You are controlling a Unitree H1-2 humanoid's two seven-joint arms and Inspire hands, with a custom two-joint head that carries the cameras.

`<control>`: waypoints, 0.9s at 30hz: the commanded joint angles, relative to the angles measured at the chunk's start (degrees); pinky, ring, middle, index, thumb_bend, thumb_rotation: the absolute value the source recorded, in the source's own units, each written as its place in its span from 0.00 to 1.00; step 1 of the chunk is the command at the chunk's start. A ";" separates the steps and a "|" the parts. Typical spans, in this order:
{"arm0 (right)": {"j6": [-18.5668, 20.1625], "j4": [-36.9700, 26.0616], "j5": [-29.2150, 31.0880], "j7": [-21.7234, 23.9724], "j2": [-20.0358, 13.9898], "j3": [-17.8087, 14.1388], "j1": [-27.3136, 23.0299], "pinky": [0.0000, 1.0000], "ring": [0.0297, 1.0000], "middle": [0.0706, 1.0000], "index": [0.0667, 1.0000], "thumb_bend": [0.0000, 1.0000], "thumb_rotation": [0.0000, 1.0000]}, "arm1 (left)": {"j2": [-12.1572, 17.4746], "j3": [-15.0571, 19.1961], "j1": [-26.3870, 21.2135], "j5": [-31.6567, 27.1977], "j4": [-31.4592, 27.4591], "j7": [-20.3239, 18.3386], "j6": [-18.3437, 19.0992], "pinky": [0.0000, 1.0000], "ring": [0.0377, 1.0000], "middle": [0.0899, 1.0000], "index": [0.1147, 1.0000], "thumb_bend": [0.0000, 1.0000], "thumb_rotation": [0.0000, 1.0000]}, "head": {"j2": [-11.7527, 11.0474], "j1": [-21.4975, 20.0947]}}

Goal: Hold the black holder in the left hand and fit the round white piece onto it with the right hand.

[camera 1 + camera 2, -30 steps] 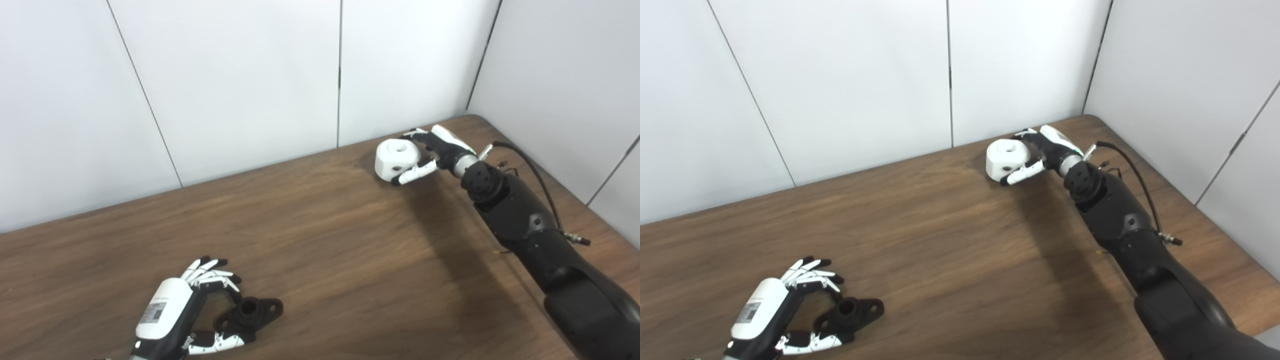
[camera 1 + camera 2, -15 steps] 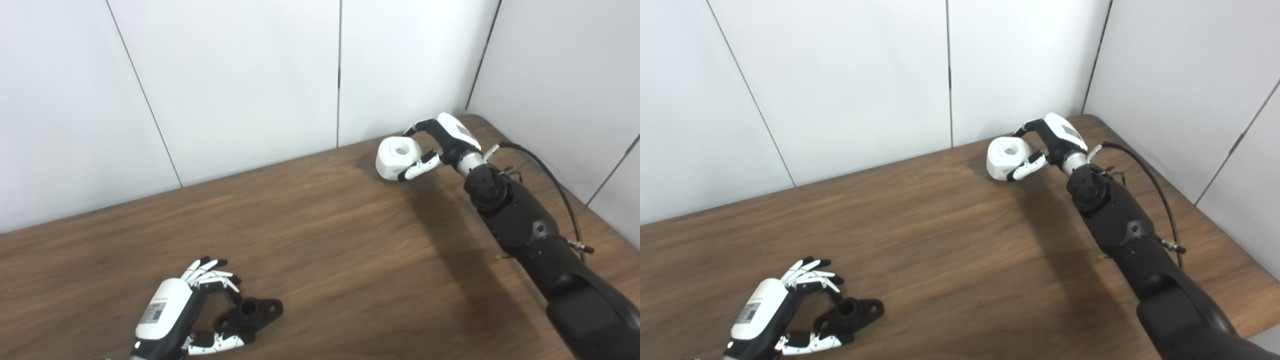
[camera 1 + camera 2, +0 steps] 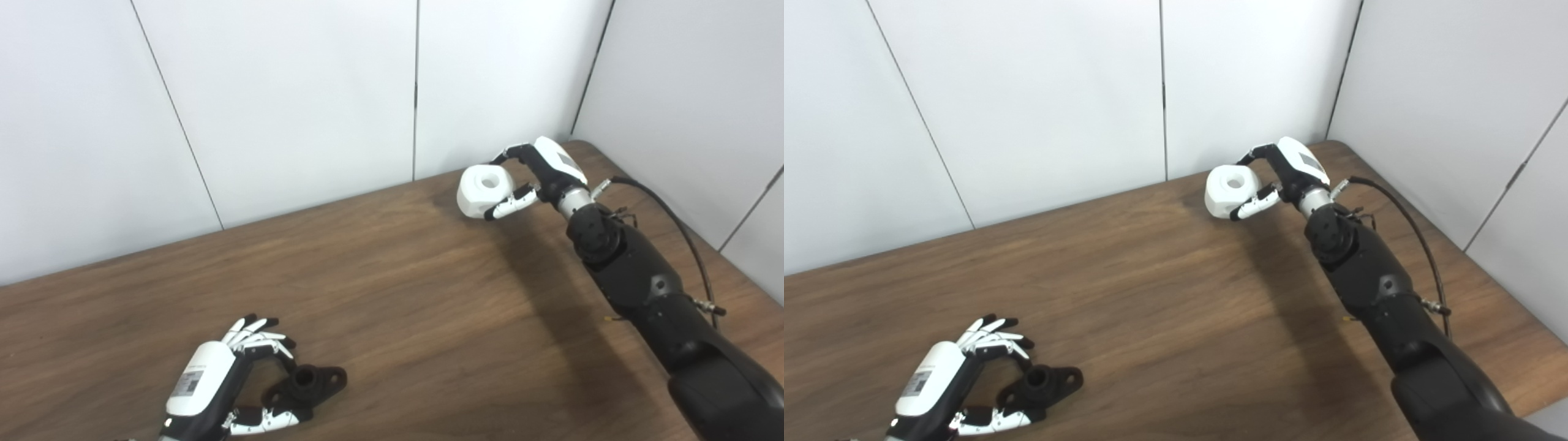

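Black holder [image 3: 309, 383]: flanged, with a raised central collar, lying flat at the near left. Round white piece [image 3: 486, 190]: faceted, central hole facing up, at the far right, well apart.

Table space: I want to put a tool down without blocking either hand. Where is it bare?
The table is bare between the black holder by the left hand and the right hand gripping the white piece. Those corners are crowded.
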 commanded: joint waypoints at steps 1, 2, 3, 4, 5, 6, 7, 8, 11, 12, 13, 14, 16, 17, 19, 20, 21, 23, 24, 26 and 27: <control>-2.12 -4.39 0.28 -1.51 -0.26 -1.08 -1.69 0.82 0.85 0.71 0.44 0.52 0.14 | -0.56 -0.55 2.37 -0.56 0.98 0.91 -0.53 0.97 0.88 0.68 0.42 0.52 0.06 | 0.13 0.03; -2.15 -5.74 0.32 -1.37 0.07 -1.14 -1.31 0.82 0.84 0.71 0.45 0.52 0.14 | -0.65 -0.53 2.34 -0.44 1.05 0.99 -0.49 0.97 0.88 0.68 0.42 0.52 0.06 | 0.18 0.09; -2.27 -6.99 0.34 -1.31 0.39 -1.22 -0.94 0.81 0.83 0.70 0.44 0.52 0.14 | -0.76 -0.52 2.31 -0.29 1.11 1.09 -0.42 0.96 0.88 0.68 0.42 0.52 0.06 | 0.24 0.16; -2.21 -8.32 0.17 -1.34 0.74 -1.24 -0.58 0.80 0.82 0.69 0.44 0.52 0.14 | -0.85 -0.49 2.29 -0.20 1.21 1.19 -0.39 0.96 0.88 0.68 0.41 0.52 0.06 | 0.24 0.16; -1.85 -9.95 -0.12 -1.21 1.07 -1.16 -0.20 0.78 0.81 0.69 0.44 0.52 0.14 | -0.93 -0.48 2.25 -0.16 1.26 1.17 -0.30 0.96 0.88 0.68 0.41 0.52 0.06 | 0.37 0.22; -1.45 -11.43 -0.34 -0.99 1.34 -1.10 0.12 0.77 0.80 0.68 0.44 0.52 0.14 | -1.03 -0.47 2.23 -0.14 1.23 1.06 -0.10 0.96 0.88 0.68 0.41 0.52 0.06 | 0.50 0.34; -1.15 -12.37 -0.49 -0.79 1.50 -1.08 0.33 0.77 0.79 0.67 0.44 0.52 0.14 | -1.09 -0.46 2.22 -0.14 1.19 0.96 0.04 0.96 0.88 0.68 0.41 0.53 0.06 | 0.50 0.34; -0.54 -14.29 -0.66 -0.39 1.94 -0.99 0.68 0.76 0.78 0.67 0.44 0.52 0.14 | -1.20 -0.42 2.19 -0.22 1.26 0.91 0.14 0.96 0.88 0.68 0.41 0.53 0.06 | 0.56 0.53; 1.17 -19.73 -1.00 1.13 3.20 -0.73 1.57 0.74 0.77 0.66 0.44 0.52 0.14 | -1.58 -0.35 2.08 -0.26 1.55 1.15 0.10 0.95 0.88 0.68 0.41 0.52 0.06 | 0.66 1.27; 1.46 -21.30 -1.09 1.67 3.51 -0.64 1.79 0.73 0.76 0.65 0.44 0.52 0.14 | -1.70 -0.34 2.07 -0.17 1.46 1.11 0.29 0.96 0.88 0.68 0.41 0.52 0.06 | 0.81 1.66; 1.65 -22.31 -1.19 2.08 3.71 -0.65 1.93 0.73 0.76 0.65 0.44 0.52 0.14 | -1.79 -0.34 2.07 -0.09 1.37 1.05 0.45 0.96 0.88 0.68 0.41 0.52 0.06 | 0.81 1.74; 2.39 -24.21 -1.40 2.78 4.16 -0.52 2.15 0.72 0.75 0.65 0.44 0.52 0.14 | -1.86 -0.35 2.01 0.01 1.35 1.04 0.56 0.96 0.88 0.68 0.41 0.52 0.06 | 0.97 2.26; 3.73 -26.74 -1.57 3.99 4.75 -0.54 2.46 0.71 0.75 0.64 0.44 0.52 0.14 | -2.05 -0.40 1.93 0.21 1.24 1.02 0.86 0.96 0.88 0.68 0.41 0.52 0.06 | 1.23 2.90; 4.57 -28.52 -1.67 4.85 5.10 -0.37 2.62 0.71 0.75 0.64 0.44 0.52 0.14 | -2.20 -0.39 1.91 0.30 1.23 1.09 1.02 0.96 0.88 0.68 0.41 0.52 0.06 | 1.48 3.43; 5.82 -31.24 -1.78 6.36 5.59 -0.11 2.86 0.71 0.75 0.64 0.44 0.52 0.14 | -2.47 -0.44 1.87 0.47 1.17 1.16 1.31 0.97 0.88 0.68 0.41 0.52 0.06 | 1.60 4.13; 6.30 -32.64 -1.73 7.12 5.85 0.01 3.02 0.71 0.75 0.64 0.44 0.52 0.14 | -2.66 -0.49 1.85 0.53 1.15 1.13 1.57 0.97 0.88 0.69 0.41 0.52 0.06 | 1.62 4.83; 6.55 -33.83 -1.45 7.80 6.17 0.01 3.25 0.71 0.74 0.64 0.44 0.52 0.14 | -2.84 -0.61 1.79 0.73 1.28 1.23 1.74 0.97 0.88 0.68 0.41 0.52 0.06 | 1.46 5.24; 6.81 -35.36 -1.04 8.78 6.66 -0.17 3.66 0.72 0.75 0.64 0.44 0.52 0.14 | -3.16 -0.81 1.67 0.99 1.62 1.54 1.86 0.96 0.88 0.68 0.41 0.52 0.06 | 1.35 5.75; 7.17 -36.27 -0.66 9.35 6.98 -0.22 3.93 0.72 0.75 0.64 0.44 0.52 0.14 | -3.37 -0.88 1.58 1.06 1.88 1.73 1.80 0.96 0.87 0.68 0.41 0.52 0.06 | 1.28 6.09; 8.33 -38.31 -0.34 10.47 7.67 -0.10 4.53 0.73 0.75 0.64 0.44 0.52 0.14 | -3.77 -0.93 1.47 1.13 2.11 1.87 1.90 0.96 0.87 0.68 0.41 0.52 0.06 | 1.43 7.01; 8.76 -39.52 -0.26 11.03 8.05 0.07 4.91 0.72 0.75 0.64 0.44 0.52 0.14 | -4.00 -0.94 1.41 1.21 2.16 1.87 2.04 0.97 0.88 0.68 0.41 0.52 0.06 | 1.44 7.39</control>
